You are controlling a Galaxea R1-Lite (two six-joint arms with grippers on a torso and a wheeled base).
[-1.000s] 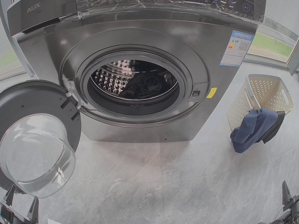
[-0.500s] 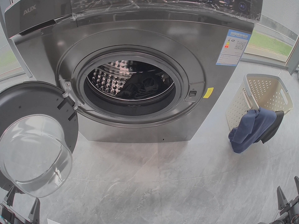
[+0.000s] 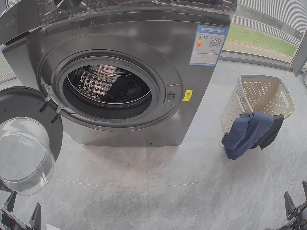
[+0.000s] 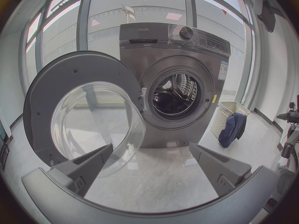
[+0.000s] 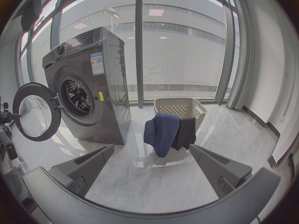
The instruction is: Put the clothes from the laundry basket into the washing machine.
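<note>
Blue garment (image 3: 246, 133), blk garment (image 3: 271, 134) over laundry basket (image 3: 271, 91) rim; drum item (image 3: 123, 88) indistinct.

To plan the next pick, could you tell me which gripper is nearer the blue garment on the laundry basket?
Right. The right gripper faces the blue garment across bare floor; the left gripper sits on the far side, by the washer's open door.

bright daylight from the windows (image 5: 180, 47) glints off the washing machine (image 3: 128, 32) and glossy floor (image 3: 160, 182).
</note>
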